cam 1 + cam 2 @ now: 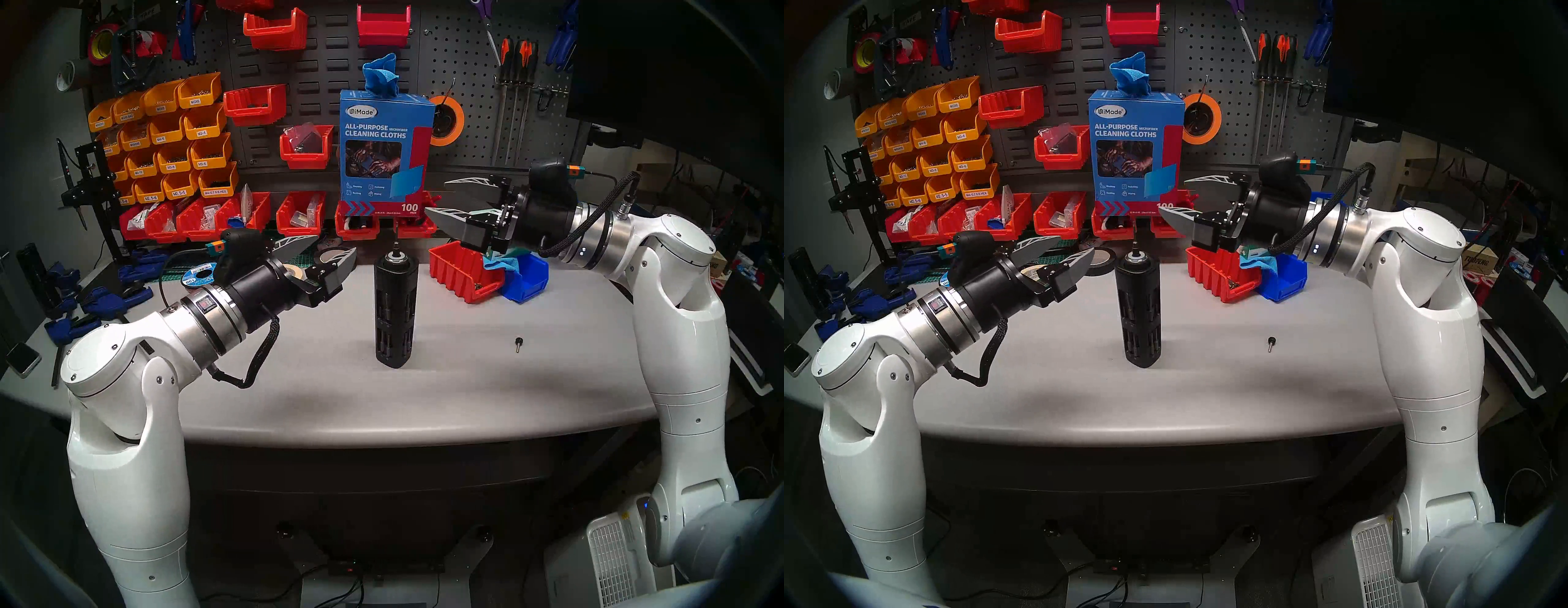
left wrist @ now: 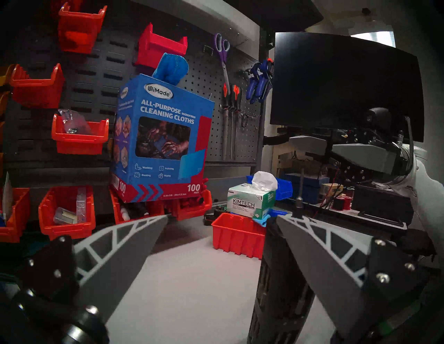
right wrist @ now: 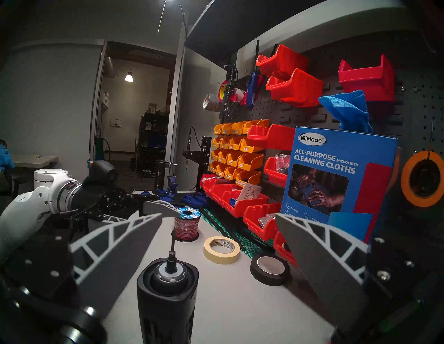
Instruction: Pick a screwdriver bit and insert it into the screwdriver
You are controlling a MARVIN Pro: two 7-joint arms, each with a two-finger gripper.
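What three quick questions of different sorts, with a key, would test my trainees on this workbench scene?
1. True or false: the screwdriver bit stands upright in the screwdriver.
2. Which gripper holds something: A left, B right, C neither?
3. Fill in: the small black pin lies on the table on the robot's ____ side of the screwdriver.

Key: 1 true. 2 C: the left gripper and the right gripper are both open and empty. 3 right.

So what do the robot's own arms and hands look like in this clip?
Glossy white arm shells, silver wrist rings, black wrist housings. Each hand, left hand and right hand, has two grey pointed fingers with white truss ribs. Braided black cables loop at each wrist; orange-teal tags sit on the wrist cameras.
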